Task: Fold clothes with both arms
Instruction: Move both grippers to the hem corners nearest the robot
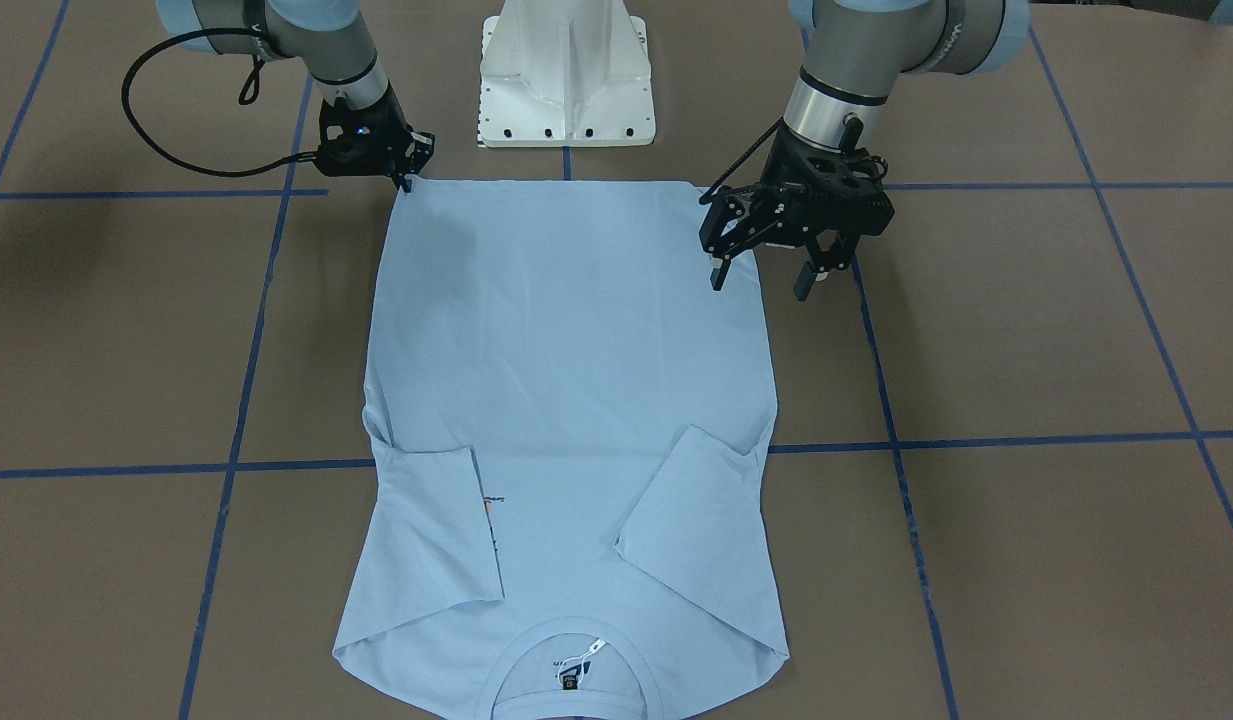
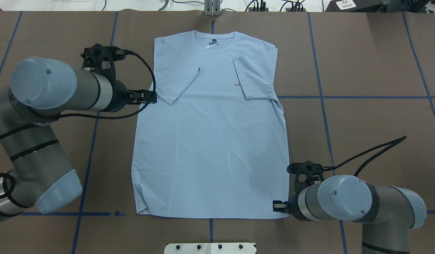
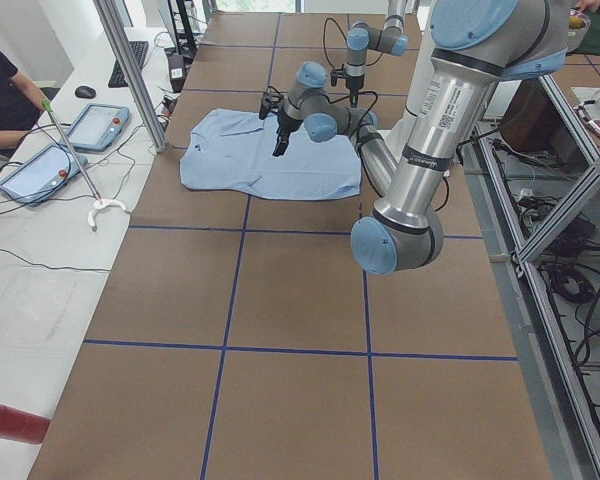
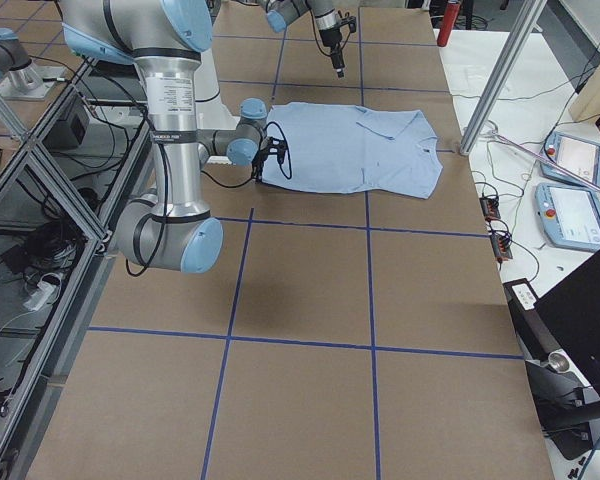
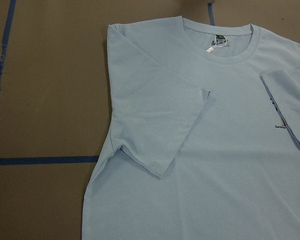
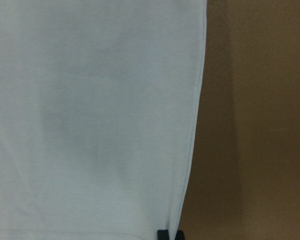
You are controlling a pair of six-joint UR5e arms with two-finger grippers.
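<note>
Sleeves of the T-shirt (image 1: 566,350) lie folded in — its body is not yet folded. The left gripper (image 1: 761,280) gapes open; the right gripper (image 1: 408,178), at the hem corner, cannot be judged.

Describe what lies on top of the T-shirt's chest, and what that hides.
The left sleeve and right sleeve lie folded inward on the T-shirt. The right sleeve covers most of the chest print; only its edge shows.

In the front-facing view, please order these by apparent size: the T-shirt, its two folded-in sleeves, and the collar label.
1. T-shirt.
2. The sleeve on the view's left and the sleeve on the view's right: roughly alike, not ranked.
3. The collar label.
</note>
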